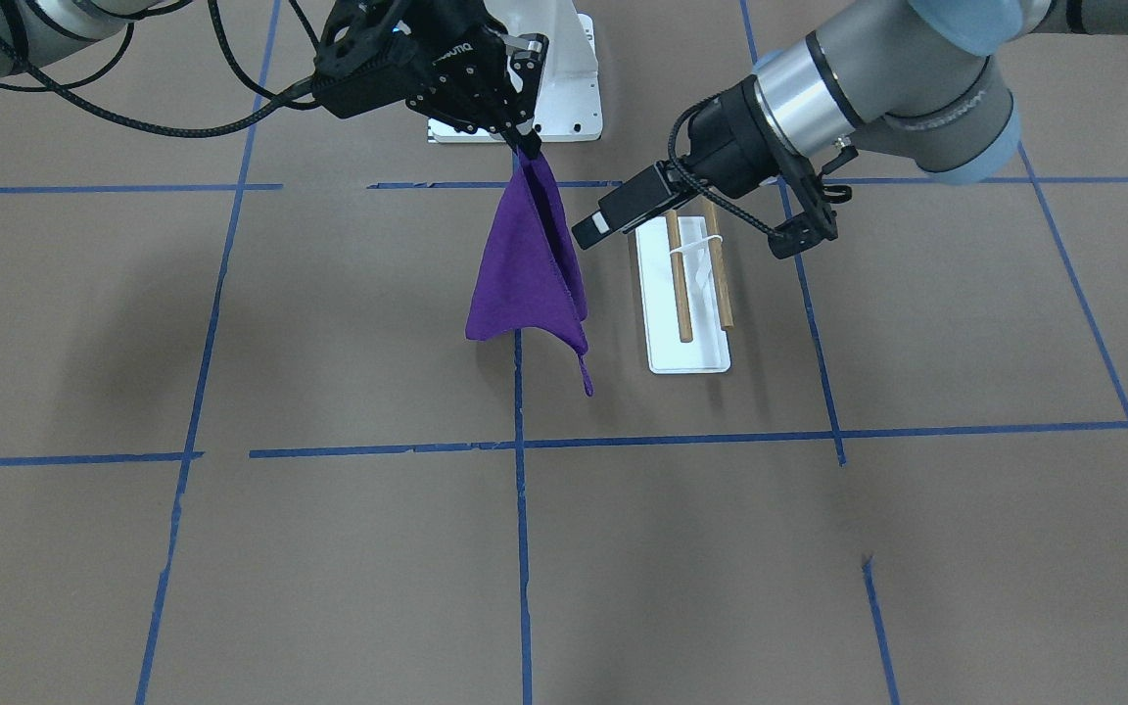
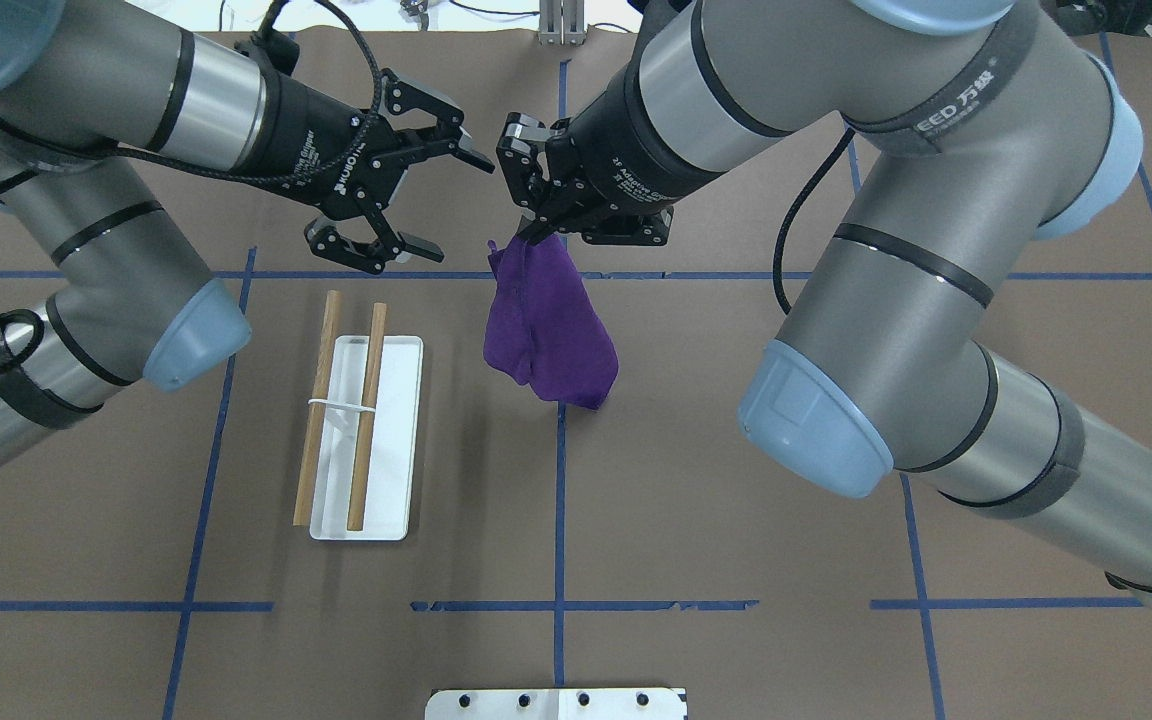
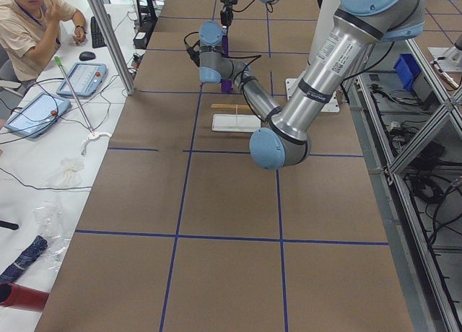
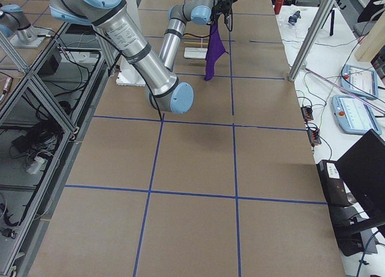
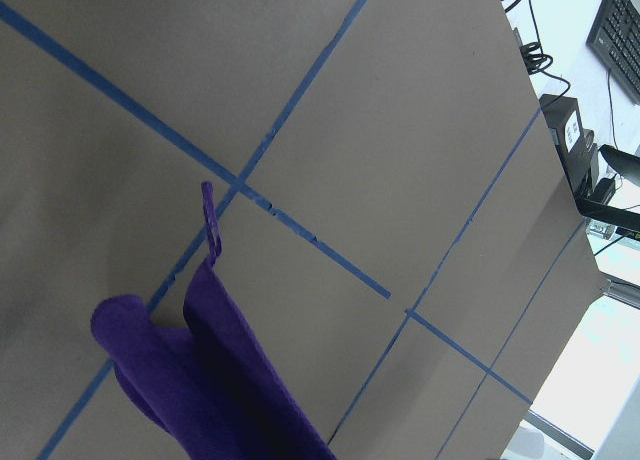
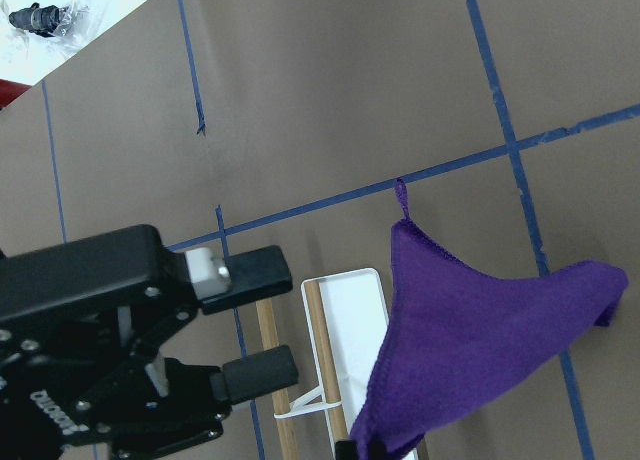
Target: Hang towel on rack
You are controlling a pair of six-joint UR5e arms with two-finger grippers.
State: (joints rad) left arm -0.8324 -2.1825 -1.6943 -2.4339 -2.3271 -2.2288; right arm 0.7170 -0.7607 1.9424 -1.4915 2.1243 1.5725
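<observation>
The purple towel (image 2: 551,330) hangs limp in the air from one pinched corner, its loop tag (image 1: 587,376) dangling at the lowest tip. It is apart from the rack (image 2: 398,470), which stands on the brown table (image 2: 686,550) just to the robot's left of it, its two wooden dowels (image 2: 368,410) lying parallel. The right gripper (image 2: 534,228) is clamped on the towel's top corner, while the left gripper (image 2: 446,205) hovers above the table near the rack, fingers spread wide, close beside the towel but not touching it.
</observation>
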